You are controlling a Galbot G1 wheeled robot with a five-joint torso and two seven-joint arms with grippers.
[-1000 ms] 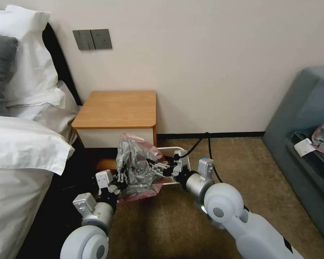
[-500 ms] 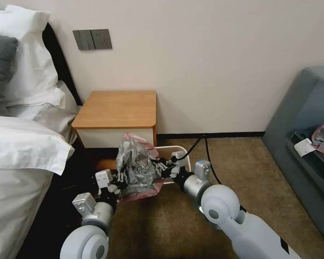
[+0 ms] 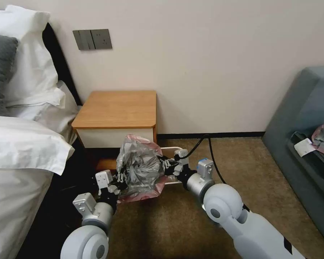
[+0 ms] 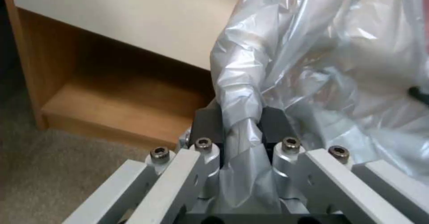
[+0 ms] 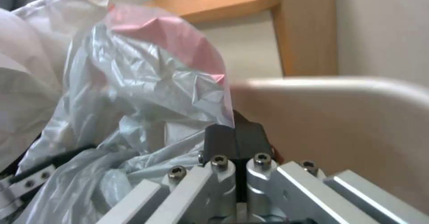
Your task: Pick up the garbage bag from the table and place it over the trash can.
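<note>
- Left pincer (image 3: 121,177) sits at about 8 o'clock from the garbage bag (image 3: 140,166), low over the carpet (image 3: 190,230). In the left wrist view its pads (image 4: 210,123) are clamped on a bunched fold of the bag (image 4: 321,59).
- Right pincer (image 3: 163,167) sits at about 3 o'clock from the bag, opposite the left one. In the right wrist view its dark pads (image 5: 234,140) are pressed together, nipping the bag's film (image 5: 134,83) just below the pink edge.
- Garbage bag hangs crumpled between the two pincers, off the tabletop, above the floor; grey film bulges upward, pink edge shows at 12 o'clock and along the lower hem at 6 o'clock.
- Trash can (image 3: 172,148) stands on the carpet behind the bag; only part of its beige rim shows, at 2 o'clock from the bag. Right wrist view: rim (image 5: 340,93) lies just beyond the pads; contact cannot be told.
- Table (image 3: 118,108) stands farther back against the wall, at 11 o'clock from the bag.
</note>
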